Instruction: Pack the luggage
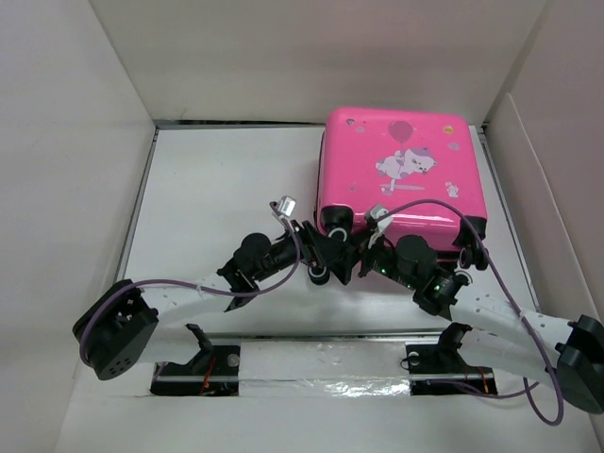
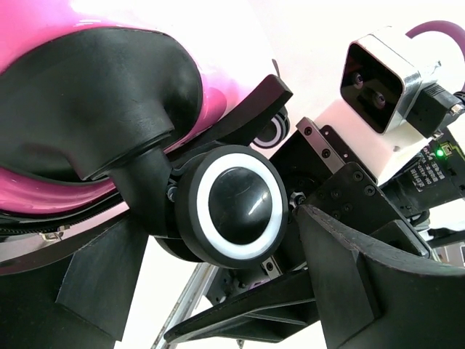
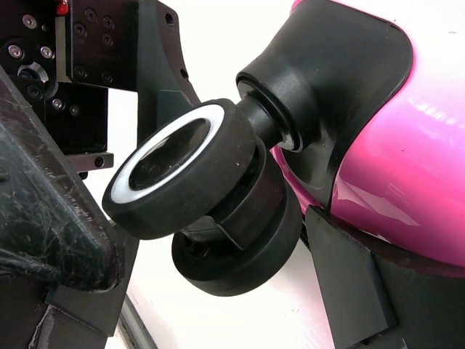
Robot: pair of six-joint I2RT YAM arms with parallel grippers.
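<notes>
Seen from above, the closed pink luggage [image 1: 401, 170] lies flat at the far right of the white table [image 1: 208, 189], its cartoon-animal sticker [image 1: 408, 162] facing up. Both arms reach in from the near edge and meet at the case's near-left corner. The left gripper [image 1: 326, 260] and the right gripper [image 1: 363, 253] crowd close together around the black wheel [image 1: 337, 223] there. A second wheel [image 1: 470, 255] shows at the near-right corner.

In the left wrist view, the white-ringed wheel [image 2: 229, 207] fills the middle of the frame and hangs from its black housing on the pink shell. The left gripper's fingers [image 2: 94, 276] stand spread on either side of it. The jaws are parted and not pressed onto the wheel. Just beyond, the right arm's wrist camera [image 2: 381, 76] looks back, with a green light [image 2: 439, 153] glowing beside it.

In the right wrist view, the same caster shows as a twin wheel [image 3: 182, 174] on a short stem under the pink corner. The right gripper's fingers [image 3: 43, 218] straddle it with the jaws apart. The left finger is at the wheel's rim and the right finger is beside the shell, with clear space between that finger and the wheel. The left arm's black hardware [image 3: 80, 51] sits at the upper left, close behind the wheel.
</notes>
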